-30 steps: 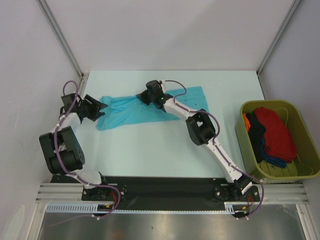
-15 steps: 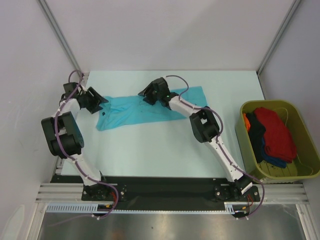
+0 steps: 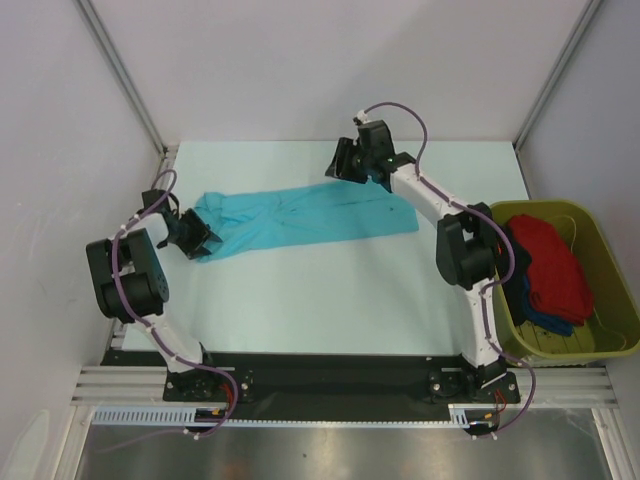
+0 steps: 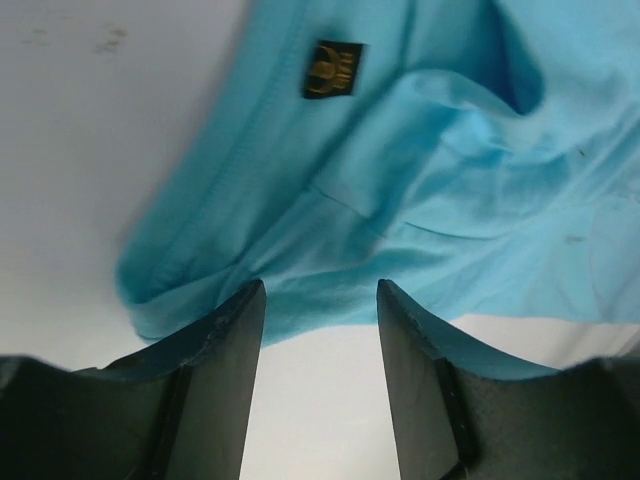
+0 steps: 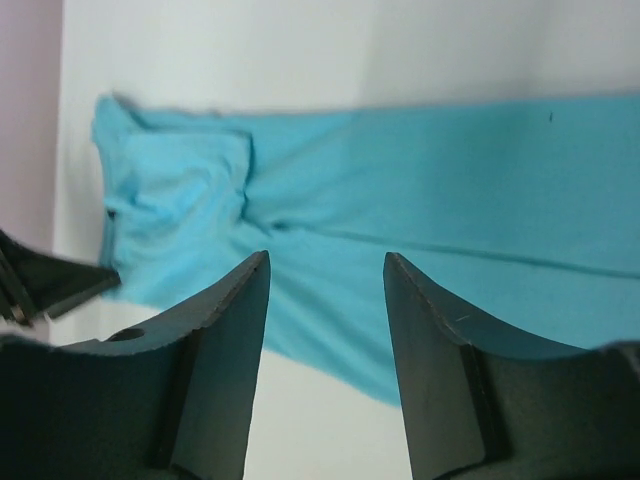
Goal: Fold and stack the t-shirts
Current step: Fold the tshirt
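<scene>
Right hand has lifted clear, empty and open — left hand likewise empty and open, but low at the shirt's left end; turquoise t-shirt part-folded, other t-shirts wait in tub.

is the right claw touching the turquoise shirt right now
Apart. The right wrist view shows the right claw open and empty, with the turquoise shirt spread out well below it.

Overhead view: bright, even, diffuse light. The pale counter carries only faint, soft-edged shadows, and no hard glare is noted on it. A dull sheen lies on the metal strip at the bottom edge.

Left wrist view: the turquoise shirt is fairly sharp and its dark label distinct. The left end effector is dark, underexposed and soft-edged.

Right wrist view: soft throughout, with the shirt edges smeared. The right end effector is out of focus.
</scene>
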{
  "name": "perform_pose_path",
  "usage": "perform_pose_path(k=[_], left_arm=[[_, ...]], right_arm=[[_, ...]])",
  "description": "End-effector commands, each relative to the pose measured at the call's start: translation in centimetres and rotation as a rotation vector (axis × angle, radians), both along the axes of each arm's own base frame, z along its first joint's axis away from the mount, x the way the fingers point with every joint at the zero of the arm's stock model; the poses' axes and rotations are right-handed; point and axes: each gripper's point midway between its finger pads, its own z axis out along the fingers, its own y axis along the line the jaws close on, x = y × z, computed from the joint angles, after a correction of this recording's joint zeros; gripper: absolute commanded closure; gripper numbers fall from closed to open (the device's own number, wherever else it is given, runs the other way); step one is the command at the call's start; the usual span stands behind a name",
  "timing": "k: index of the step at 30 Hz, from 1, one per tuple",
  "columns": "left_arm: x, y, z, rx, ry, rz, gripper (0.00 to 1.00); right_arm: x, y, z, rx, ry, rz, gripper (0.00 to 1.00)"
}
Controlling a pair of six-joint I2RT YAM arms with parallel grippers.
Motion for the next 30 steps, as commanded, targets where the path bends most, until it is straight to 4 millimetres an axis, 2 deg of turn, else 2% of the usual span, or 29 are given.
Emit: perform_pose_path(k=[1, 4, 6, 7, 8, 11, 12, 13, 15, 16, 17, 20, 22, 23, 24, 25, 26, 29, 30], left_arm=[[-0.9, 2.5, -1.4, 0.025, 0.077, 0.117, 0.46], [-2.7, 3.9, -2.6, 0.068, 0.181, 0.153, 0.46], [-4.3, 4.4, -3.5, 0.11, 0.265, 0.137, 0.47], [-4.9, 4.6, -3.6, 0.125, 0.285, 0.138, 0.47], [-5.6, 5.1, -3.6, 0.14, 0.3, 0.156, 0.48], [-6.5, 5.4, -2.4, 0.164, 0.263, 0.168, 0.48], [-6.7, 5.2, -2.0, 0.168, 0.249, 0.161, 0.48], [-6.5, 5.0, -0.6, 0.173, 0.204, 0.163, 0.48], [-6.8, 4.1, 0.3, 0.16, 0.155, 0.154, 0.45], [-6.4, 4.1, 2.0, 0.172, 0.089, 0.163, 0.42], [-6.3, 3.9, 2.5, 0.18, 0.062, 0.16, 0.41], [-4.9, 4.2, 5.1, 0.216, -0.033, 0.153, 0.34], [-2.6, 4.7, 7.2, 0.238, -0.13, 0.138, 0.29], [-1.3, 4.0, 7.4, 0.197, -0.171, 0.086, 0.29], [1.3, 3.9, 9.5, 0.187, -0.279, 0.048, 0.29], [2.6, 3.7, 9.8, 0.168, -0.316, 0.006, 0.3], [5.0, 3.3, 10.3, 0.125, -0.371, -0.044, 0.31], [8.1, 3.1, 10.2, 0.083, -0.403, -0.094, 0.4], [9.7, 3.4, 9.9, 0.079, -0.415, -0.102, 0.44]], right_arm=[[-4.6, 0.0, -1.6, -0.117, 0.015, 0.17, 0.46], [-6.1, -1.9, -3.0, -0.177, 0.053, 0.184, 0.48], [-6.3, -3.3, -3.3, -0.202, 0.053, 0.162, 0.49], [-7.0, -4.3, -4.6, -0.218, 0.083, 0.15, 0.5], [-6.6, -5.7, -4.2, -0.211, 0.081, 0.116, 0.51], [-6.4, -8.6, -5.5, -0.25, 0.133, 0.06, 0.53], [-7.1, -9.3, -6.4, -0.272, 0.179, 0.055, 0.54], [-7.1, -9.9, -6.8, -0.284, 0.195, 0.046, 0.55], [-7.1, -11.1, -7.2, -0.319, 0.208, 0.036, 0.56], [-7.1, -11.3, -7.2, -0.334, 0.199, 0.035, 0.57], [-6.8, -11.8, -7.1, -0.353, 0.187, 0.025, 0.57], [-6.5, -11.5, -6.5, -0.355, 0.165, 0.048, 0.57], [-6.1, -10.7, -6.1, -0.345, 0.154, 0.07, 0.57], [-5.9, -10.0, -5.6, -0.322, 0.142, 0.086, 0.57], [-5.5, -9.2, -5.0, -0.299, 0.118, 0.1, 0.56], [-5.6, -8.0, -4.6, -0.278, 0.098, 0.125, 0.56], [-4.9, -6.6, -3.6, -0.232, 0.039, 0.15, 0.55], [-4.8, -2.4, -2.9, -0.064, 0.018, 0.204, 0.5], [-3.7, -1.2, -1.9, 0.0, -0.024, 0.205, 0.49]])
